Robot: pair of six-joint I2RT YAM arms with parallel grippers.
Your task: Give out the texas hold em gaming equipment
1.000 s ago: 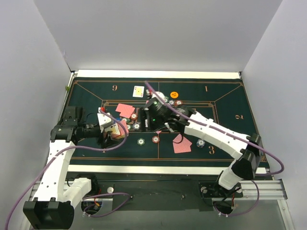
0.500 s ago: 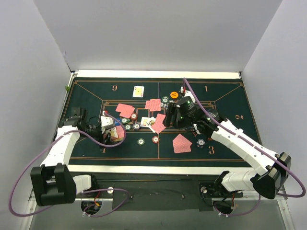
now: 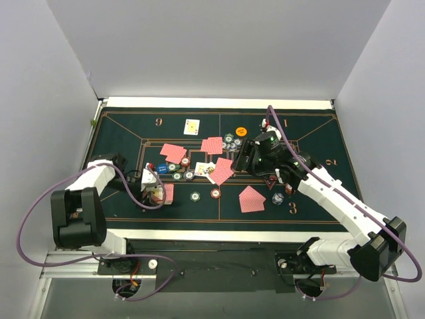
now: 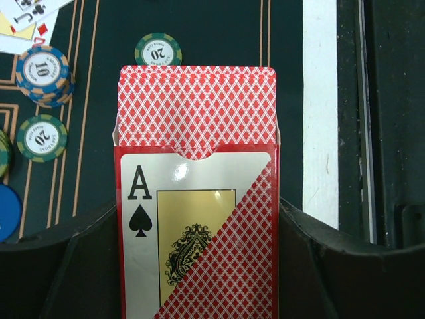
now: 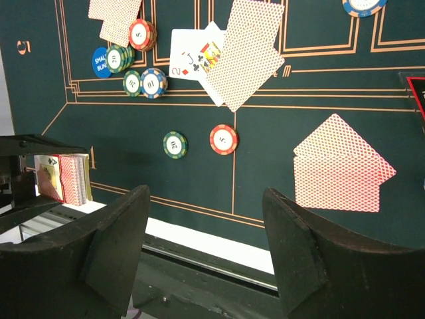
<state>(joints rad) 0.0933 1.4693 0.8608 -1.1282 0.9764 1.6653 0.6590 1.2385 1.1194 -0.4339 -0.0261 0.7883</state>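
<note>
I'm watching the left end of the dark green felt mat (image 3: 133,126). There the left gripper (image 4: 198,222) is clamped tight on a red-and-white cardboard card box (image 4: 199,279) printed with an ace of spades, one finger on each long side. A deck of red-backed playing cards (image 4: 196,106) pokes out of the box's open end, close to the white strip (image 4: 319,100) at the mat's near edge, and a green striped-edge chip (image 4: 158,50) lies just beyond it.

The right gripper (image 5: 204,219) hangs over the right-centre of the mat, jaws well apart and holding nothing. Below it lie two overlapping red-backed cards (image 5: 339,166) and a red-orange striped chip (image 5: 224,139).

The cards look thin, light and slick, and I'd expect them to bend. Lying flat on felt they offer no edge to pinch, so the exposed end of the deck seems the place to take one — drawn off lengthwise. The chips are small and rigid, best taken across the rim.
</note>
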